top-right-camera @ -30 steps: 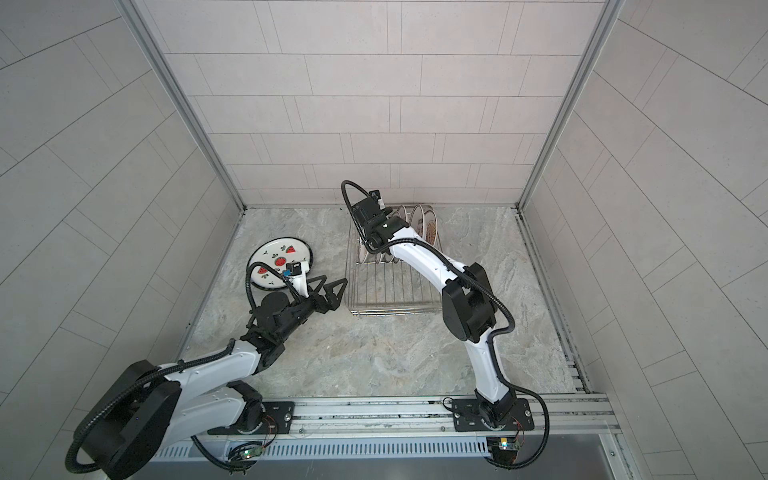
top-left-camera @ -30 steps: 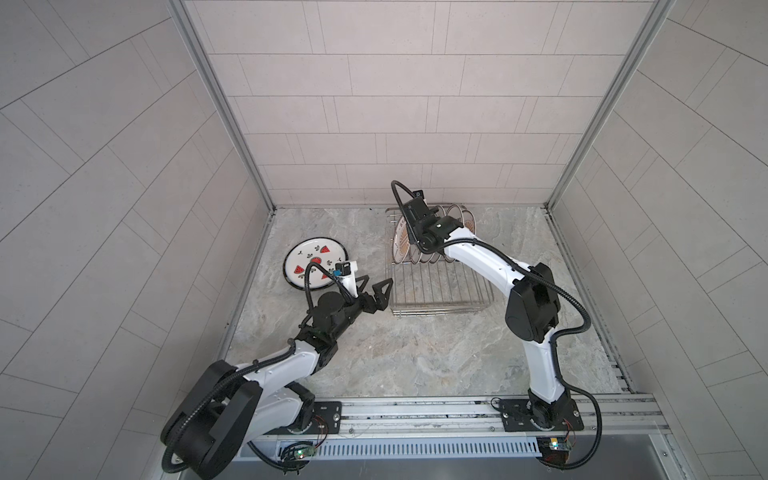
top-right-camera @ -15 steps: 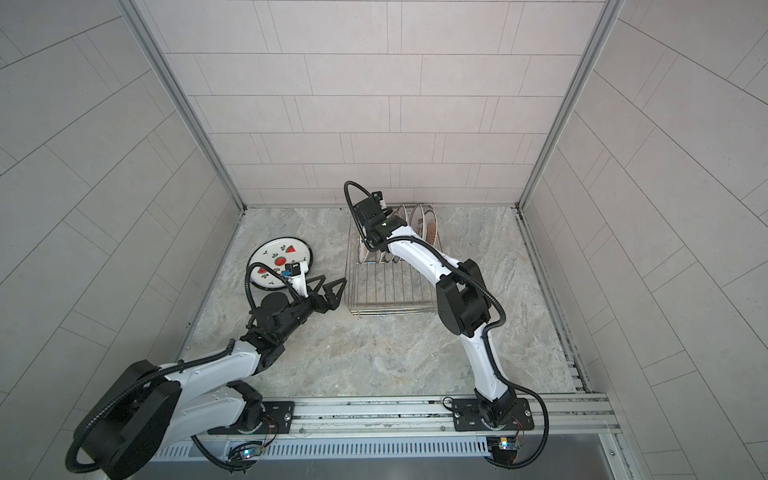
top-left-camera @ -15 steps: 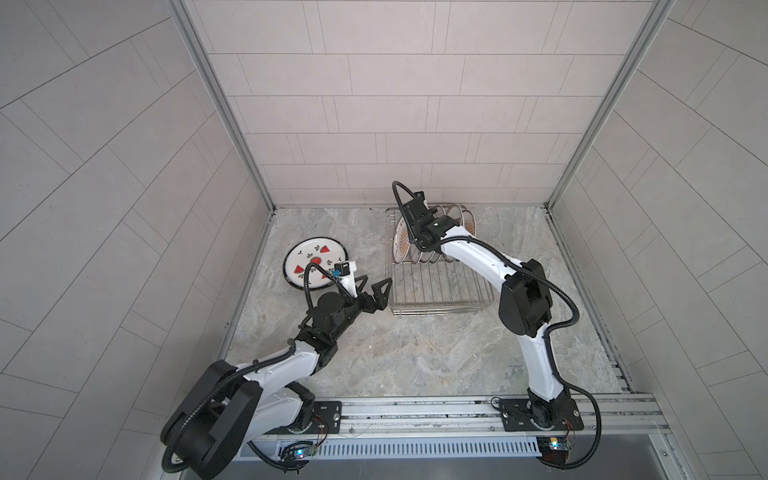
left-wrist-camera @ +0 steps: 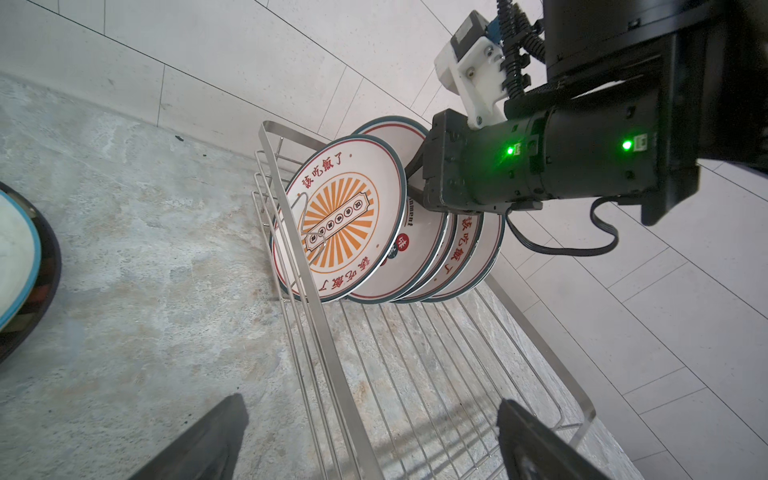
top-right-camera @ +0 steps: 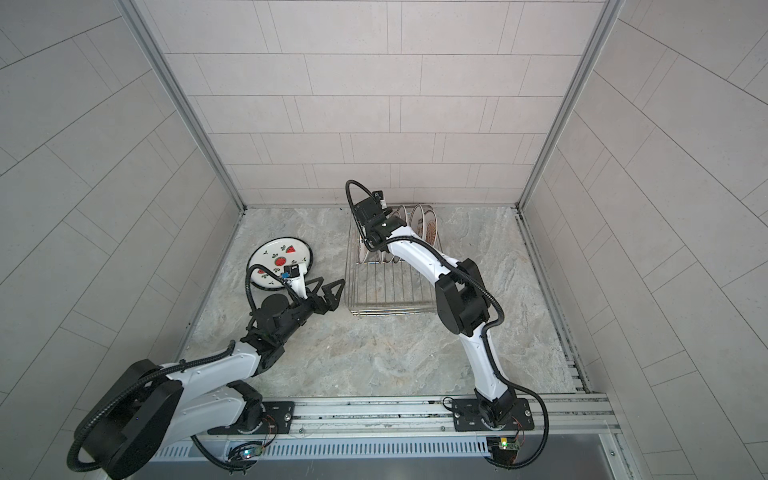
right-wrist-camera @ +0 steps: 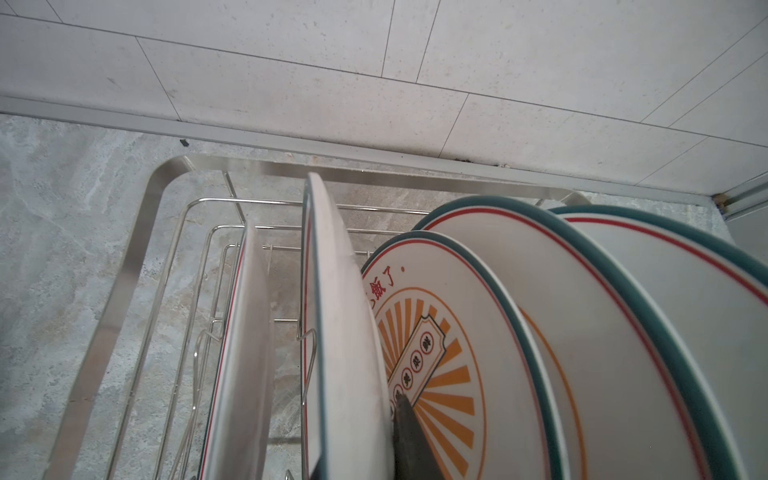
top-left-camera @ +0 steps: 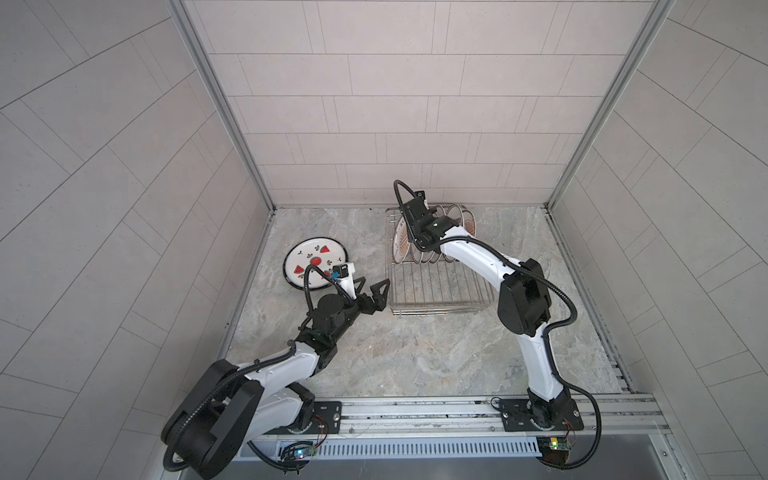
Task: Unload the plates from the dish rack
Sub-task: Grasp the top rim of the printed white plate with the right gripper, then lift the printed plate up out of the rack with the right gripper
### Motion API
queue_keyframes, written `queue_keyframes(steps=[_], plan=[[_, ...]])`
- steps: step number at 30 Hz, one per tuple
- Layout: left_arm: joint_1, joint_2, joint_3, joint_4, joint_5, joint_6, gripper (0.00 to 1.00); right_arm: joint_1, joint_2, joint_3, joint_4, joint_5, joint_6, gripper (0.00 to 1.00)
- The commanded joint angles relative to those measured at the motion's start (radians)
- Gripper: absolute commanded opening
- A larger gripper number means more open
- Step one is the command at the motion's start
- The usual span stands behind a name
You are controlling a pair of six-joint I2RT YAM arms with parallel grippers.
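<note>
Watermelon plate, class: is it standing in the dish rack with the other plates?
No, the watermelon plate lies flat on the table, left of the dish rack.

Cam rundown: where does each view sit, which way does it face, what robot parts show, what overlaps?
Top views: stereo pair high above the base rail, looking down at the table; left arm, right arm, open left gripper, dish rack, watermelon plate flat.
Left wrist: on the left arm, facing the rack's sunburst plates between its own fingers; the right arm's wrist shows.
Right wrist: on the right arm, looking along the racked plates toward the back wall; one dark finger shows.
Shared: every view shows the rack and sunburst plates.
</note>
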Motion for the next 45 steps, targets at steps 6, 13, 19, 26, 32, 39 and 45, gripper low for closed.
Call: queue_keyframes(steps=[6, 13, 19, 26, 32, 39, 45], plan=[[-0.004, -0.033, -0.015, 0.028, -0.021, -0.005, 1.0, 0.005, -0.014, -0.032, 0.058, 0.035, 0.031, 0.16], [-0.004, -0.046, -0.021, 0.023, -0.026, -0.008, 1.0, 0.015, -0.056, -0.035, 0.06, 0.066, 0.018, 0.13], [-0.004, -0.05, -0.024, 0.023, -0.028, -0.012, 1.0, 0.02, -0.1, -0.054, 0.064, 0.098, 0.0, 0.12], [-0.004, -0.055, -0.027, 0.024, -0.029, -0.02, 1.0, 0.023, -0.153, -0.065, 0.047, 0.11, -0.02, 0.12], [-0.004, -0.067, -0.029, 0.015, -0.03, -0.02, 1.0, 0.033, -0.212, -0.093, 0.05, 0.12, -0.052, 0.12], [-0.004, -0.087, -0.033, 0.0, -0.039, -0.018, 1.0, 0.042, -0.264, -0.089, 0.011, 0.125, -0.092, 0.11], [-0.005, -0.086, -0.029, -0.018, -0.058, -0.011, 1.0, 0.05, -0.347, -0.152, 0.023, 0.078, -0.111, 0.11]])
